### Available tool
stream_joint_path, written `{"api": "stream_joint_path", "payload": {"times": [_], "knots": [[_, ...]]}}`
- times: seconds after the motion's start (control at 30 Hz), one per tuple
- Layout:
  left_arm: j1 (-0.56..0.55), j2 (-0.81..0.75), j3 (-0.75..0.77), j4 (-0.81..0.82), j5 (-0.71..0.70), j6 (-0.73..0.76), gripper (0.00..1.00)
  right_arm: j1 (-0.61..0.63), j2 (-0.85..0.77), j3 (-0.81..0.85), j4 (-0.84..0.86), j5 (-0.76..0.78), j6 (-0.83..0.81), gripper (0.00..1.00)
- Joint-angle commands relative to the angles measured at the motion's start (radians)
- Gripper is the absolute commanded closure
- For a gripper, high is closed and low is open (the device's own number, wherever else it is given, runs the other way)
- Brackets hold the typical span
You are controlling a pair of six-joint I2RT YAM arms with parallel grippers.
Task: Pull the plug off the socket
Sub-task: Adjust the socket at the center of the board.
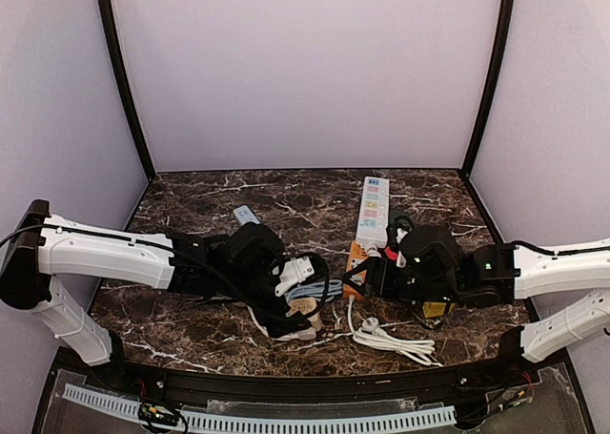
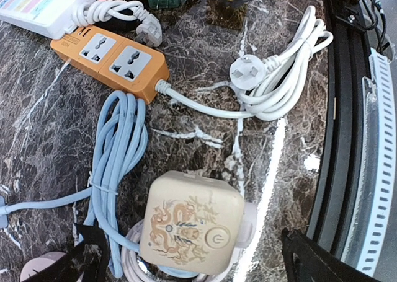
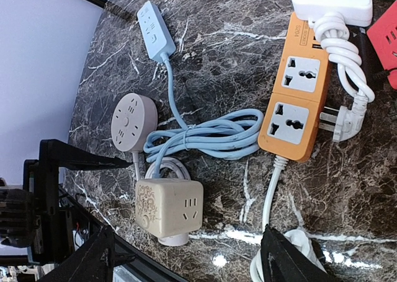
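left end effector (image 2: 191, 235) stands wide open, its dark fingers (image 2: 87, 254) on either side of the cream cube socket (image 2: 186, 214) without touching it. right end effector (image 3: 189, 235) is open too, with nothing between its fingers and the cube just ahead of it. the cube sits near the front edge of the dark marble desk (image 3: 248, 46), printed face and power button up, and a white plug (image 3: 171, 239) is seated in one side face, its body poking out toward the desk's front edge. a white cord loops around the cube's base. just beside it lies a tied bundle of light blue cable (image 3: 211, 136) that runs to a light blue power strip (image 3: 155, 37) farther back. a round grey socket (image 3: 127, 114) rests near the cube. beyond the blue bundle lies an orange power strip (image 3: 298, 102) with two outlets, both vacant. a loose white three-pin plug (image 3: 344, 121) lies against its side, and a white power strip (image 3: 332, 3) sits behind it. the orange strip's white cord ends in a coil with a round plug (image 2: 248, 71) lying on the desk.
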Motion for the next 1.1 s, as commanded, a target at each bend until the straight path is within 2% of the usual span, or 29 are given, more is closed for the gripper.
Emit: {"api": "stream_joint_path", "payload": {"times": [0.0, 0.2, 0.47, 0.67, 0.77, 0.87, 1.07], "knots": [[0.032, 0.032, 0.022, -0.003, 0.033, 0.105, 0.02, 0.009, -0.026, -0.021, 0.018, 0.014, 0.01, 0.25], [0.049, 0.064, 0.039, 0.022, 0.094, 0.112, 0.02, 0.008, -0.003, -0.007, 0.034, 0.001, -0.006, 0.25], [0.058, 0.127, 0.075, -0.014, 0.132, 0.11, 0.17, 0.009, 0.02, -0.003, 0.056, -0.021, -0.01, 0.25], [0.06, 0.153, 0.081, -0.021, 0.112, 0.108, 0.16, 0.01, 0.018, -0.002, 0.058, -0.022, -0.012, 0.25], [0.06, 0.159, 0.082, -0.025, 0.114, 0.107, 0.25, 0.008, 0.018, -0.005, 0.058, -0.022, -0.011, 0.25], [0.06, 0.16, 0.082, -0.03, 0.101, 0.11, 0.38, 0.009, 0.019, -0.006, 0.06, -0.022, -0.011, 0.25], [0.06, 0.157, 0.091, -0.052, 0.093, 0.104, 0.58, 0.009, 0.015, -0.007, 0.06, -0.023, -0.01, 0.25]]}}
